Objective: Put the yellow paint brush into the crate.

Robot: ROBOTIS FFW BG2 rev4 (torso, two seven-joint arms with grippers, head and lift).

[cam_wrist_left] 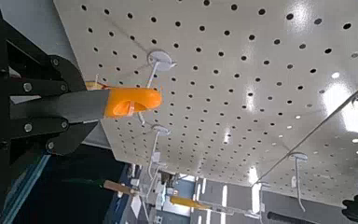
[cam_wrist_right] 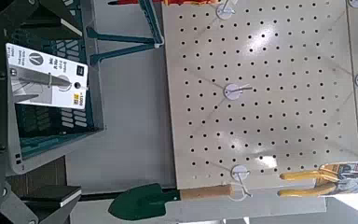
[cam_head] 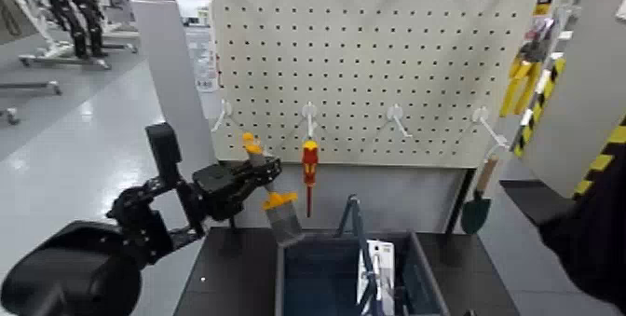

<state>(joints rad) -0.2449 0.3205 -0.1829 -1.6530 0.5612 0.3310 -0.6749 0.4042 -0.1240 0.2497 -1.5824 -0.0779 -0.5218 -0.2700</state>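
- Clenched on the yellow paint brush (cam_head: 284,224): left gripper (cam_head: 266,171), handle gripped, above and near the crate's (cam_head: 281,281) rear-left corner.
- Tilted, bristles down; contact with rim impossible to tell from here.
- Right gripper (cam_wrist_right: 54,105): idle on the right side, jaws apart, nothing grasped.
- Keep grip firm; lift slightly if bristles seem likely to snag on rim.
- Shift toward robot's right and back toward body, until whole brush sits over bin interior.
- Stay left of the raised hoop handle (cam_head: 355,210); avoid knocking it or catching bristles on it.
- Watch clearance to the red-and-yellow screwdriver (cam_head: 310,163), hanging just beside; swing low and wide.
- Aim for the bare floor left of the white package (cam_head: 379,266).
- Lower bristles first, well below rim, then release gently.
- Back out straight up, clear of handle.
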